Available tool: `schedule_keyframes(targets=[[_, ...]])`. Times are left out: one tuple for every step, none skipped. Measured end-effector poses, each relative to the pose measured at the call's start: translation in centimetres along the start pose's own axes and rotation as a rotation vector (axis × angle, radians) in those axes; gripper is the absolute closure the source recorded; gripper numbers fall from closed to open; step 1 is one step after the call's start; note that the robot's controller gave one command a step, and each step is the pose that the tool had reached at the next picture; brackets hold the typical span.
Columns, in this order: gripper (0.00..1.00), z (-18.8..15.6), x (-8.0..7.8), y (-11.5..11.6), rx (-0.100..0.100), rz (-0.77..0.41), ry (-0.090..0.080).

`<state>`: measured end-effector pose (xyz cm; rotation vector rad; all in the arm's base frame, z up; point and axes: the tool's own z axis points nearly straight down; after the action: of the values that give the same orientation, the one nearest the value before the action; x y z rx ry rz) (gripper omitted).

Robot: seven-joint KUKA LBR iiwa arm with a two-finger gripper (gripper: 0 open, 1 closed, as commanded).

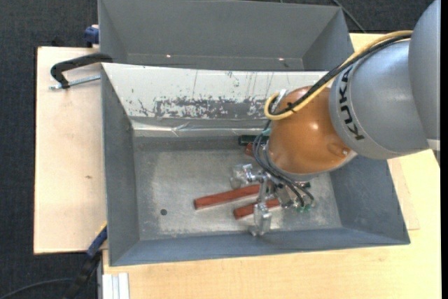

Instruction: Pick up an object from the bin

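The gripper (256,197) is down low near the front of the bin (119,171). Its two fingers (245,172) are apart, one on each side of a long red-brown stick (218,201) and a shorter stick (246,211) lying on the floor. I think it is about to grab, so next it must squeeze a stick tight and lift it straight up.

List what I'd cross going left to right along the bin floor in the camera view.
bin's left wall → small dark spot on the floor → long red-brown stick → pincer → bin's right wall. The shorter red piece under the pincer overlaps it, so I've left it out.
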<state>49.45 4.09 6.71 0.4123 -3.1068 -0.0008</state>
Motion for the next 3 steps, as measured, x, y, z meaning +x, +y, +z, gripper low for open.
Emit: schedule_keyframes(targets=[[0.0,-3.4,-2.5,1.0,0.001,0.003,-0.014],[0.0,-3.4,-1.1,0.2,0.0,0.127,-0.008],[0.0,-0.3,-2.0,0.7,-0.001,0.299,-0.005]])
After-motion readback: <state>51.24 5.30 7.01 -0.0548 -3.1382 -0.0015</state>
